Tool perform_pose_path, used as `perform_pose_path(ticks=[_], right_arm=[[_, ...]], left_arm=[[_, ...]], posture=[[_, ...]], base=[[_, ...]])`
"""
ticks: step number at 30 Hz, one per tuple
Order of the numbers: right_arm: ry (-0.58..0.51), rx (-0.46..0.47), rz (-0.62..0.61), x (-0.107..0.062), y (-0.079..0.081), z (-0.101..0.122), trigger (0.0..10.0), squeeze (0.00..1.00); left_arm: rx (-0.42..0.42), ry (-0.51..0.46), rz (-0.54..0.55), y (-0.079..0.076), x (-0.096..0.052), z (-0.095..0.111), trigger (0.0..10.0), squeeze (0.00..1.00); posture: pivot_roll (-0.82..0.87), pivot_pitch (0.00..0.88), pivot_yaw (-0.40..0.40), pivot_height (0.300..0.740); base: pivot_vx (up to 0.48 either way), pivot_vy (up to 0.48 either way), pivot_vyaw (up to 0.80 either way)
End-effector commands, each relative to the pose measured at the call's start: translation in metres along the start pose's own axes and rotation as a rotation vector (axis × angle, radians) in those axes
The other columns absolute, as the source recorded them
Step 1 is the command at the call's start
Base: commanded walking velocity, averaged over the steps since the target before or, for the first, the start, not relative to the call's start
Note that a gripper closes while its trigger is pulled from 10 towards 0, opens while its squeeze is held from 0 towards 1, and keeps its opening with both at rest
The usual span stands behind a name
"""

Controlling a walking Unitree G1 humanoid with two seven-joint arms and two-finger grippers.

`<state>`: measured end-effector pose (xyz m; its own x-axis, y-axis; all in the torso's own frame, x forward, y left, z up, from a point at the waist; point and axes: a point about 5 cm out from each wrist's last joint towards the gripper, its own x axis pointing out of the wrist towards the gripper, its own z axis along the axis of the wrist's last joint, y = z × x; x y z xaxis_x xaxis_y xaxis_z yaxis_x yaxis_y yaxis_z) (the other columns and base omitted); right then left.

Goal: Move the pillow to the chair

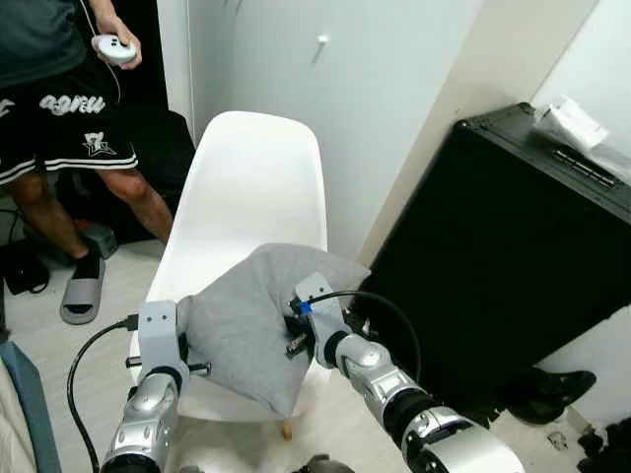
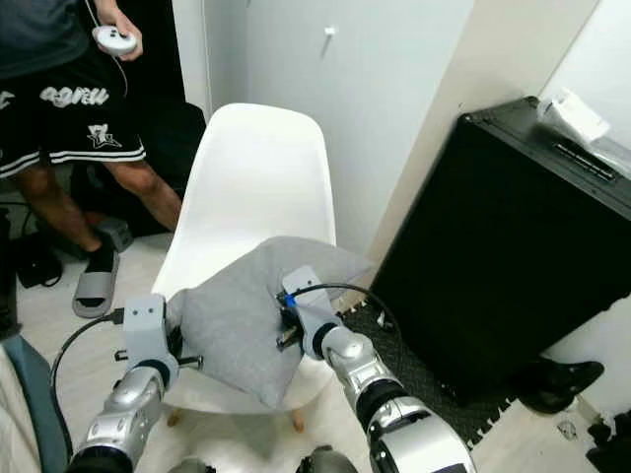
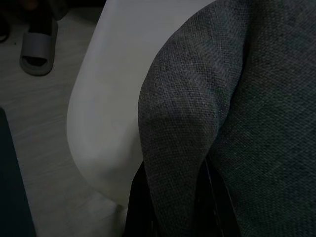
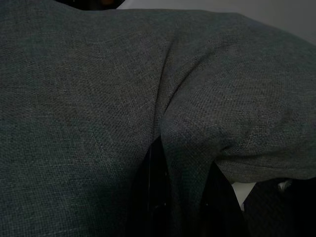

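A grey pillow (image 1: 246,320) hangs over the front of the seat of a white shell chair (image 1: 251,177), held between both grippers. My left gripper (image 3: 177,197) is shut on a fold at the pillow's left edge, with the chair seat just beyond it. On the pillow's right side, my right gripper (image 4: 183,192) is shut on another fold of the fabric. In the eye views the pillow hides most of both pairs of fingers. Its lower corner droops past the seat's front edge.
A person (image 1: 59,108) in black shorts stands at the left beside the chair, holding a white controller (image 1: 115,47). A tall black cabinet (image 1: 513,256) stands close on the right. A grey sandal (image 1: 81,288) is on the person's foot, and black shoes (image 1: 557,389) lie on the floor.
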<state>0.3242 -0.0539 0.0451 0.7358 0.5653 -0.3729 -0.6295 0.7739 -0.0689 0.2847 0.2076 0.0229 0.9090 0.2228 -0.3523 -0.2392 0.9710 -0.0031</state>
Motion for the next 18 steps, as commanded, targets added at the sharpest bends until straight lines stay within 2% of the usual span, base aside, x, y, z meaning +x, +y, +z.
perform_pose_path(ticks=[1,3,6,11,18], right_arm=[[-0.009,-0.037,0.012,-0.003,-0.007,0.002,10.0,0.0],[-0.007,-0.043,0.017,-0.003,-0.007,0.002,10.0,0.0],[0.002,-0.077,0.05,-0.002,-0.006,0.003,10.0,0.0],[0.007,-0.11,0.081,-0.002,-0.005,0.006,10.0,0.0],[0.006,-0.112,0.084,-0.002,-0.005,0.005,10.0,0.0]], left_arm=[[-0.014,-0.03,0.039,0.002,-0.001,0.001,10.0,0.0],[-0.02,-0.031,0.045,0.002,-0.001,0.001,10.0,0.0],[-0.039,-0.036,0.066,0.001,-0.004,-0.002,10.0,0.0],[-0.064,-0.037,0.094,0.001,-0.008,-0.007,10.0,0.0],[-0.067,-0.034,0.103,0.001,-0.011,-0.01,10.0,0.0]], posture=[[0.04,0.103,-0.21,0.655],[0.04,0.103,-0.21,0.655],[0.04,0.106,-0.263,0.655],[0.04,0.112,-0.297,0.655],[0.05,0.119,-0.295,0.655]], base=[[0.0,0.0,0.0],[0.0,0.0,0.0],[0.0,0.0,0.0],[0.0,0.0,0.0],[0.0,0.0,0.0]])
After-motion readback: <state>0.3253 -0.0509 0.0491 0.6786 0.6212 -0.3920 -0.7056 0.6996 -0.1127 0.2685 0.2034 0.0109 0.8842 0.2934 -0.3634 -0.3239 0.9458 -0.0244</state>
